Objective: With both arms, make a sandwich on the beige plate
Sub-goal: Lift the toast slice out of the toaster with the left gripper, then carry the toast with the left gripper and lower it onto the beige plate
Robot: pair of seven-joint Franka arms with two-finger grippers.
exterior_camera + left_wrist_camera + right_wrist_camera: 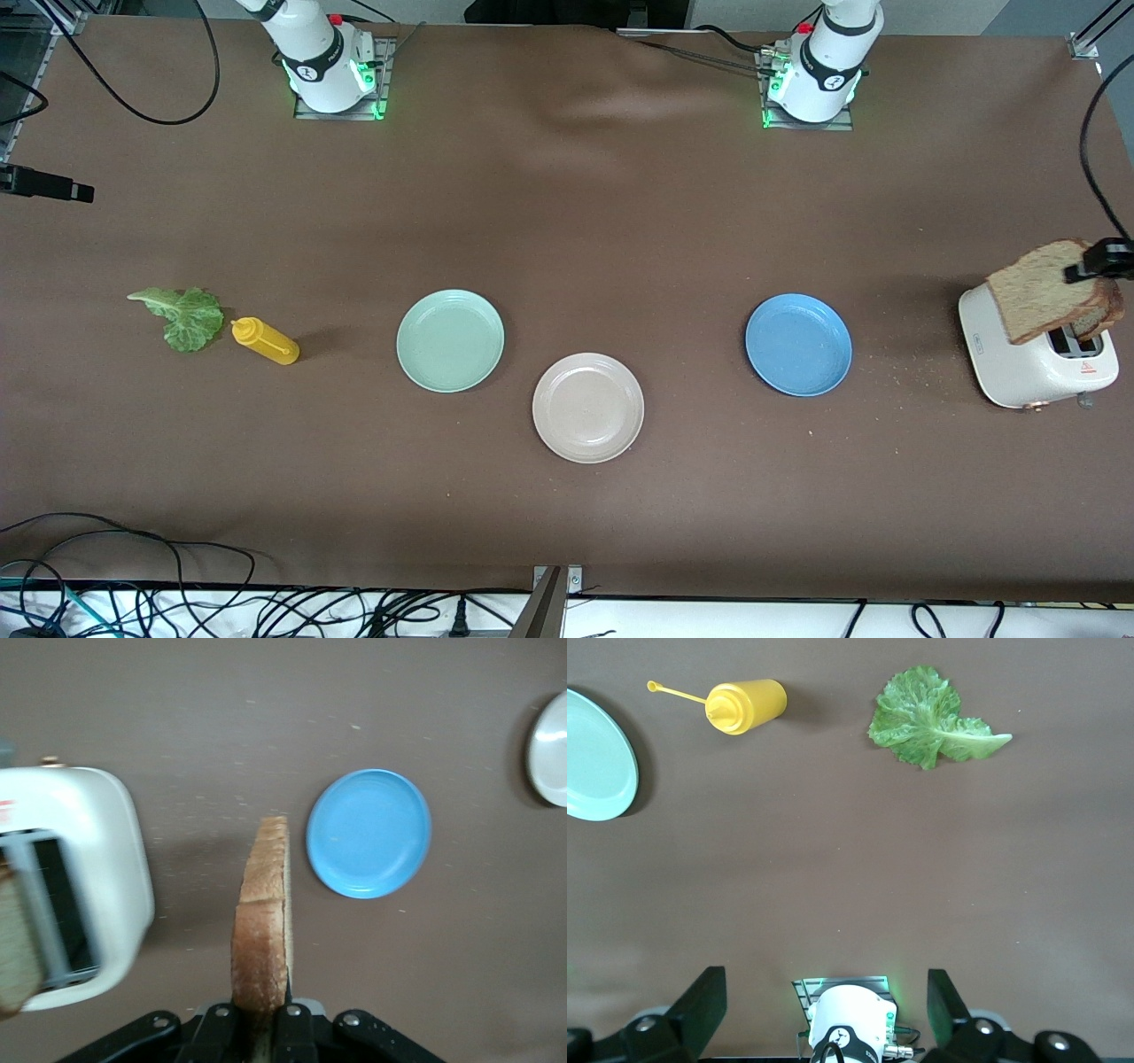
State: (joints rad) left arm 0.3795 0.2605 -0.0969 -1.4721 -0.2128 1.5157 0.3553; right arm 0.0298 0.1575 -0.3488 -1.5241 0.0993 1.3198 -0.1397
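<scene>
Brown cloth covers the whole table [567, 221], creased near the bases and speckled with crumbs by the blue plate [798, 345]. We see the left gripper [262, 1028] over the white toaster [1032, 359] at the left arm's end of the table, its fingers pinched on a tan bread slice [1038, 291] — the slice hangs upright, its coarse crumb facing the front camera, its brown crust edge-on in the left wrist view. A second slice [1109, 312] stands in the toaster's slot just beside the held one, mostly hidden by it; in the left wrist view it is cut off at the frame's edge. Most of the left arm is out of the front view, so we see only a black part of the hand at the slice's upper corner.

The beige plate [588, 408] lies bare, round and glossy with a raised rim, well apart from the left gripper, with the blue plate between them. A mint-green plate [450, 340] sits near it, toward the right arm's end.

The right gripper [824, 1005] waits aloft with fingers spread wide, over bare cloth near its own base [850, 1023]. Below it lie a ruffled green lettuce leaf [182, 315] and a yellow squeeze bottle [264, 340] on its side, just beside each other.
</scene>
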